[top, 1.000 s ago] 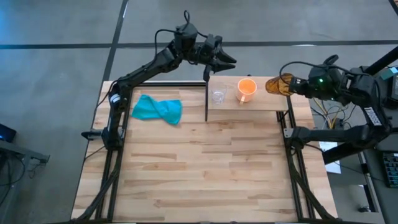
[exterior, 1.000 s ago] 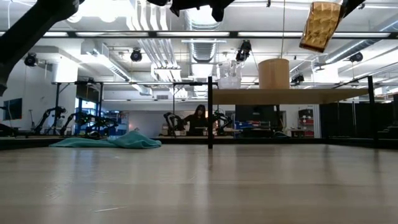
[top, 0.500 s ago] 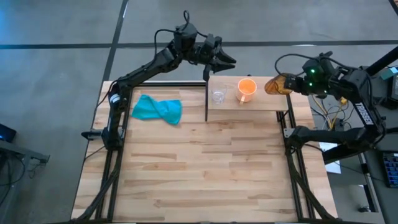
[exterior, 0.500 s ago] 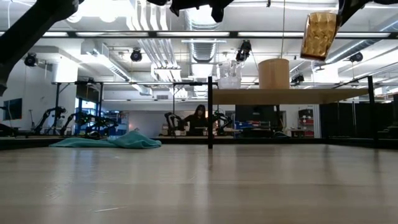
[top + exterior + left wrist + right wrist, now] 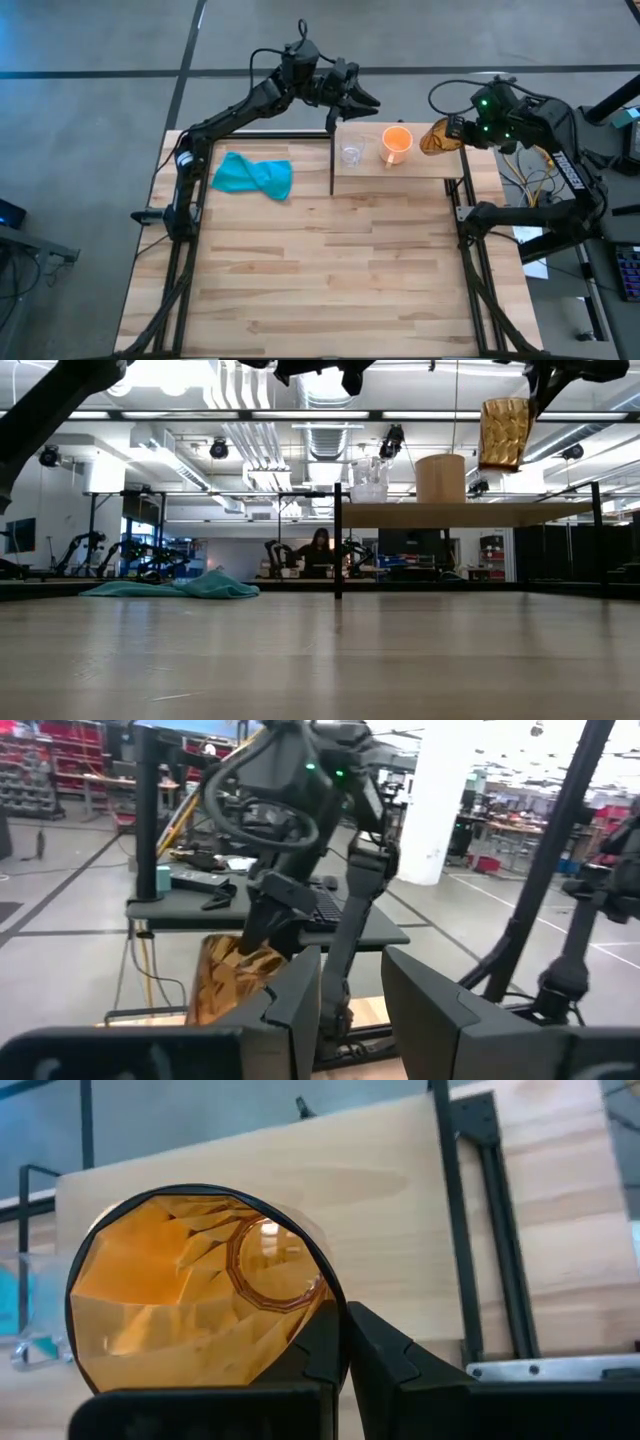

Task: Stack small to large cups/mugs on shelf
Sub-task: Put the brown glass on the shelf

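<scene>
The brown cup (image 5: 437, 137), clenched at its rim by our right pincer (image 5: 458, 131), is hanging above the shelf (image 5: 430, 160) edge; next we are lowering it beside the orange mug (image 5: 396, 143) (left pincer (image 5: 362, 97) released, waiting).

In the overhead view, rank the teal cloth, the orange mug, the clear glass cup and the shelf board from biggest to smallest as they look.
1. Light-wood shelf board
2. Crumpled teal cloth
3. Orange mug with a handle
4. Small clear glass cup, only slightly smaller than the mug from above
</scene>
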You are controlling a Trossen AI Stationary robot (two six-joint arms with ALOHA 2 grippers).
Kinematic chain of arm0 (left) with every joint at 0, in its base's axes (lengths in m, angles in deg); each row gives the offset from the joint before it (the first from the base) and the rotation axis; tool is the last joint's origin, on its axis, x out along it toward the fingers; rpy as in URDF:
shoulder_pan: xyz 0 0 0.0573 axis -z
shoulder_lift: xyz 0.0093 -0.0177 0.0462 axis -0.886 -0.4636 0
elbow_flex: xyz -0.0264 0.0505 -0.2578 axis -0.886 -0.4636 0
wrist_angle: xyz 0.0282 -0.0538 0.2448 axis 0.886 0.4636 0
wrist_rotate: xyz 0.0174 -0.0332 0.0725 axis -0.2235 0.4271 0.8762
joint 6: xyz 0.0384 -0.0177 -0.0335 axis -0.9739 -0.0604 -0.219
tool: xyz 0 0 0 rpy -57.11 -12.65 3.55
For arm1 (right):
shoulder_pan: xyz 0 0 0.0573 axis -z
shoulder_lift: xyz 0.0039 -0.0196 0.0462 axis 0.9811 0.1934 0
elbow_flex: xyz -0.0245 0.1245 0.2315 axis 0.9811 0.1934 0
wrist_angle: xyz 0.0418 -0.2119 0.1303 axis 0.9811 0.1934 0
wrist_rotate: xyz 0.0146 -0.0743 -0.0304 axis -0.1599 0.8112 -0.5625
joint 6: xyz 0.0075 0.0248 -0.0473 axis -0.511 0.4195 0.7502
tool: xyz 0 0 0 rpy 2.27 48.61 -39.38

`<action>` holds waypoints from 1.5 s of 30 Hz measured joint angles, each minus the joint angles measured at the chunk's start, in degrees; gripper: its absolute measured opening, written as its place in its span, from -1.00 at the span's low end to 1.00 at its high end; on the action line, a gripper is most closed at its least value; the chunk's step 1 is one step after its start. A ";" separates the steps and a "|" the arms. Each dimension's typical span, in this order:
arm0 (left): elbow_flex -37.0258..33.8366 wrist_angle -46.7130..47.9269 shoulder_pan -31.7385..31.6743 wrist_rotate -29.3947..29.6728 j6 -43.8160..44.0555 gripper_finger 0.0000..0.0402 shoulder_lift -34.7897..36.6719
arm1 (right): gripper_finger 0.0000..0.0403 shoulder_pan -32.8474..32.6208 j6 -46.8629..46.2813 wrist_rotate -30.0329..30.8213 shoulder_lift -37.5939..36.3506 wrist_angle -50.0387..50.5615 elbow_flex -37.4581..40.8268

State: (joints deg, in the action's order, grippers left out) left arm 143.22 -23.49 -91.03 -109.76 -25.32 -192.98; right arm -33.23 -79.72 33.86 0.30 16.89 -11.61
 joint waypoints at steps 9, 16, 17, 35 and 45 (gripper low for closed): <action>-0.20 0.02 0.58 -1.44 0.13 -0.52 0.00 | -0.96 2.66 0.84 -2.11 2.33 0.01 0.00; -0.39 0.02 0.60 -4.20 0.15 -0.52 0.08 | -0.96 5.89 0.86 -4.74 2.66 0.01 0.00; -0.39 0.03 0.60 -4.28 0.15 -0.52 0.10 | -0.96 6.37 0.86 -5.07 2.66 0.03 0.00; -0.85 -0.02 0.64 -4.90 0.10 -0.52 0.31 | -0.96 11.21 5.11 -7.57 5.83 0.03 3.58; -0.85 0.00 0.64 -4.91 0.13 -0.52 0.31 | -0.96 13.26 10.33 -8.19 9.72 0.01 3.61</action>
State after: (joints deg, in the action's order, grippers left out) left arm 142.37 -23.49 -90.39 -114.67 -25.19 -192.67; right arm -19.97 -69.39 25.67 10.02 16.89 -8.00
